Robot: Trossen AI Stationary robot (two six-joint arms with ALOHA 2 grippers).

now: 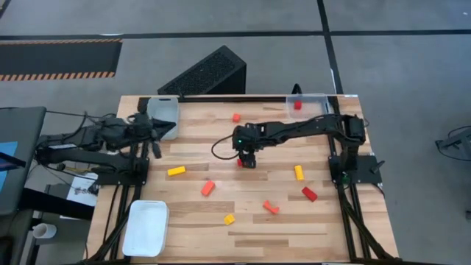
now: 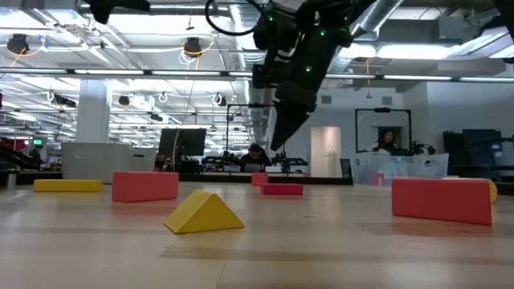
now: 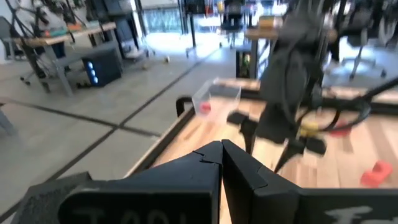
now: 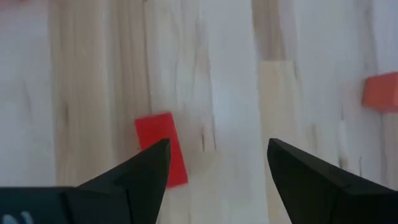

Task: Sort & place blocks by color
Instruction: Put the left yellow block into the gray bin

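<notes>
- Nearest the low camera lies a yellow wedge-shaped block point(image 2: 204, 213) on the wooden table point(image 1: 243, 228); from above it sits near the table's front edge, a little left of centre point(image 1: 229, 218).
- Right gripper point(image 4: 217, 163) hangs over the middle of the table, fingers spread wide and holding nothing; a red block point(image 4: 161, 148) lies on the wood just beside one fingertip, partly hidden by it. From above, that block point(image 1: 240, 163) shows as a sliver at the gripper's left.
- Left gripper point(image 3: 221, 151) hangs high over the table's left edge near the rear-left corner, its fingers pressed together with nothing between them.
- Orange bar point(image 1: 208, 188) lies left of centre, with a yellow bar point(image 1: 176, 171) further toward the left edge.
- Second orange block point(image 1: 271, 207) lies toward the front, right of centre, with a red bar point(image 1: 309, 193) and an upright-lying yellow bar point(image 1: 299, 172) nearer the right edge.
- Small orange cube point(image 1: 236, 117) sits near the rear edge, centre.
- Clear tray point(image 1: 315, 102) stands at the rear-right corner with one red cube point(image 1: 297, 104) inside it.
- Grey tray point(image 1: 163, 116) sits at the rear-left corner beside the left arm.
- White tray point(image 1: 145, 227) lies at the front-left corner.
</notes>
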